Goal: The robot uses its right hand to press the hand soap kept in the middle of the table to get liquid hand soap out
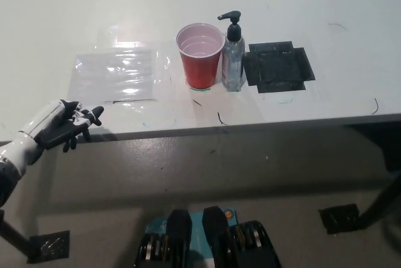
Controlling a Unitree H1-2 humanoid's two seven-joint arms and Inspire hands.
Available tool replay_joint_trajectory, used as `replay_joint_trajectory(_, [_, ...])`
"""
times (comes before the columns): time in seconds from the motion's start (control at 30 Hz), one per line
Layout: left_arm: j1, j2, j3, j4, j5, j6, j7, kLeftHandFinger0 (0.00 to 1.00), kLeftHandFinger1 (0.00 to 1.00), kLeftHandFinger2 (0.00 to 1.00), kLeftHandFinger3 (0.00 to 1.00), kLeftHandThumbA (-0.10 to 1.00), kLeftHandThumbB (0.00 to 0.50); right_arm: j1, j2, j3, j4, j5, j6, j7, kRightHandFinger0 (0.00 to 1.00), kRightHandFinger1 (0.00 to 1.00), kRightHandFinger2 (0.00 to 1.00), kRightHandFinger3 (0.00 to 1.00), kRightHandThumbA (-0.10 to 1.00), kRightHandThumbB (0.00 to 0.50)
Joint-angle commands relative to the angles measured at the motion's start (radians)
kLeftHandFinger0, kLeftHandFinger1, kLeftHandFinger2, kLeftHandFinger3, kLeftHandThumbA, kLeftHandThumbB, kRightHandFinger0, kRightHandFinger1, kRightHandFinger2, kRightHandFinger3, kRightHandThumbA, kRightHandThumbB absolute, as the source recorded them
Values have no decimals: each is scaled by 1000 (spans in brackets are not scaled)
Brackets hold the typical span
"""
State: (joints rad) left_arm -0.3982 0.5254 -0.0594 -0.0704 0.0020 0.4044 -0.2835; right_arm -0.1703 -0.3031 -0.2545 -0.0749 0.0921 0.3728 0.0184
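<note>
A clear hand soap bottle (233, 61) with a black pump head (230, 17) stands upright near the middle of the white table (313, 5). The pump spout points left, over a red cup (200, 55) that stands right beside the bottle. My white left hand (62, 125) rests at the table's front edge, far left of the bottle, fingers apart and holding nothing. My black right arm and hand are out of the picture.
A black patch of tape (277, 66) lies on the table just right of the bottle. A clear plastic sheet (116, 72) lies left of the cup. The table's front edge (250, 125) runs across the picture; grey floor lies below it.
</note>
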Motion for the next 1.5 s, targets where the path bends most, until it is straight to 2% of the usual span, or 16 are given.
replay_joint_trajectory(0.0, [-21, 13, 9, -25, -5, 16, -23, 146, 159, 272, 551, 665, 5, -19, -37, -23, -99, 32, 36, 18, 564, 682, 754, 859, 539, 59])
replay_joint_trajectory(0.1, [-28, 15, 3, -27, 8, 31, -24, 143, 169, 285, 561, 682, 16, -70, -62, -43, -158, 76, 97, 14, 600, 696, 751, 848, 487, 59])
replay_joint_trajectory(0.27, [-31, 11, 8, -11, -3, 10, -32, 114, 139, 255, 536, 660, 10, -279, -218, 15, -197, 34, 97, 62, 571, 705, 809, 909, 521, 19])
replay_joint_trajectory(0.57, [-34, 16, 9, -13, 5, 10, -37, 117, 153, 265, 531, 669, 12, -573, -270, 138, -125, 9, 97, 79, 568, 719, 808, 900, 520, 36])
replay_joint_trajectory(0.63, [-37, 16, 9, -10, 4, 8, -40, 111, 146, 257, 523, 668, 15, -606, -265, 156, -113, -4, 97, 83, 588, 734, 816, 902, 524, 36])
replay_joint_trajectory(0.67, [-39, 17, 5, -13, 12, 20, -38, 110, 142, 256, 517, 673, 16, -700, -246, 217, -51, -53, 89, 97, 691, 760, 818, 902, 621, 34])
replay_joint_trajectory(0.73, [-39, 17, 6, -13, 10, 21, -40, 110, 141, 255, 513, 674, 15, -739, -239, 246, -13, -67, 75, 102, 737, 777, 828, 913, 651, 33])
replay_joint_trajectory(0.8, [-39, 16, 5, -18, 5, 25, -45, 119, 151, 268, 521, 671, 18, -773, -233, 286, 33, -92, 43, 110, 848, 833, 830, 913, 828, 116])
replay_joint_trajectory(0.9, [-42, 19, 1, -21, 12, 32, -45, 122, 157, 278, 542, 697, 43, -876, -188, 380, 107, -130, 34, 139, 1000, 940, 869, 948, 964, 145])
replay_joint_trajectory(0.93, [-43, 19, 1, -17, 11, 29, -45, 120, 157, 277, 542, 699, 36, -890, -184, 393, 121, -136, 37, 141, 1000, 943, 865, 942, 945, 178])
replay_joint_trajectory(1.0, [-45, 14, 5, -11, -1, 27, -49, 113, 151, 271, 531, 687, 30, -923, -165, 432, 164, -159, 9, 151, 1000, 974, 874, 951, 1000, 145])
replay_joint_trajectory(1.13, [-48, 17, -2, -25, 11, 38, -51, 119, 156, 277, 543, 709, 36, -956, -143, 488, 215, -197, -1, 165, 1000, 1000, 930, 971, 1000, 163])
replay_joint_trajectory(1.23, [-52, 17, -4, -22, 7, 31, -59, 108, 143, 270, 551, 711, 26, -973, -110, 535, 271, -221, -15, 180, 1000, 1000, 1000, 1000, 1000, 255])
replay_joint_trajectory(1.37, [-60, 25, -16, -10, 27, 8, -63, 64, 110, 241, 523, 755, 35, -992, -82, 582, 332, -256, -54, 195, 1000, 1000, 1000, 1000, 1000, 308])
replay_joint_trajectory(1.43, [-60, 23, -15, -19, 26, 20, -62, 75, 123, 256, 524, 763, 42, -999, -59, 595, 358, -267, -49, 196, 1000, 1000, 1000, 1000, 1000, 362])
replay_joint_trajectory(1.47, [-61, 22, -19, -20, 25, 19, -67, 80, 126, 260, 523, 768, 26, -997, -48, 600, 376, -269, -61, 197, 1000, 1000, 1000, 1000, 1000, 425])
